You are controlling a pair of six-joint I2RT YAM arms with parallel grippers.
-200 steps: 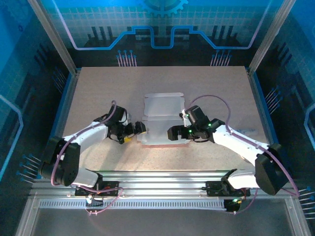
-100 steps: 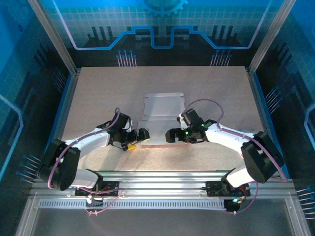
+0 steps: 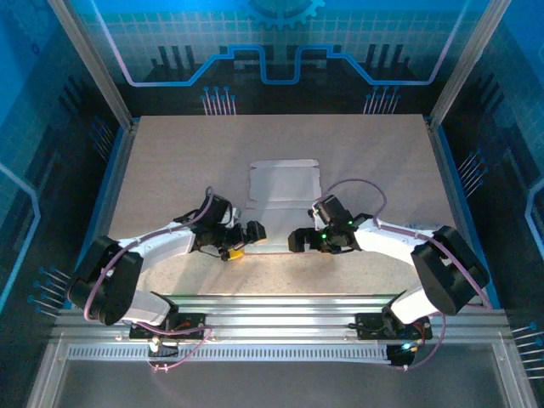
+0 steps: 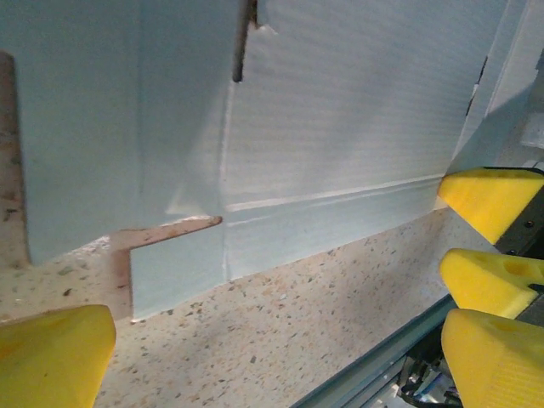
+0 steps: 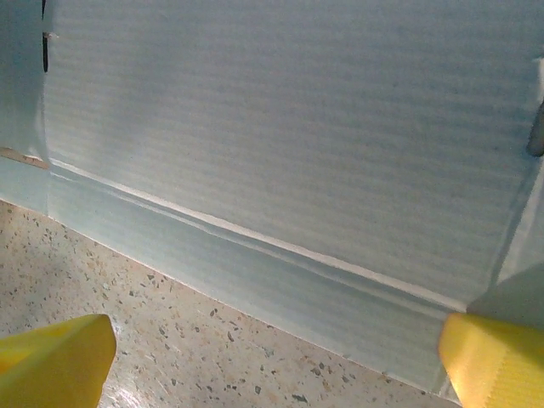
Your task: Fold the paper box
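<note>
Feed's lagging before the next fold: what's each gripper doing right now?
Left gripper: open, holding nothing, by the near edge of the paper box.
Right gripper: open, holding nothing.

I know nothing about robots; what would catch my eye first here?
A pale, flat paper box lies spread in the middle of the speckled table. The left gripper and right gripper face each other over its near edge, both open, yellow fingertips wide apart.

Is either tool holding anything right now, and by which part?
Nothing is held. The left tool and the right tool both stand open, low at the near edge of the paper box, which lies flat on the table.
</note>
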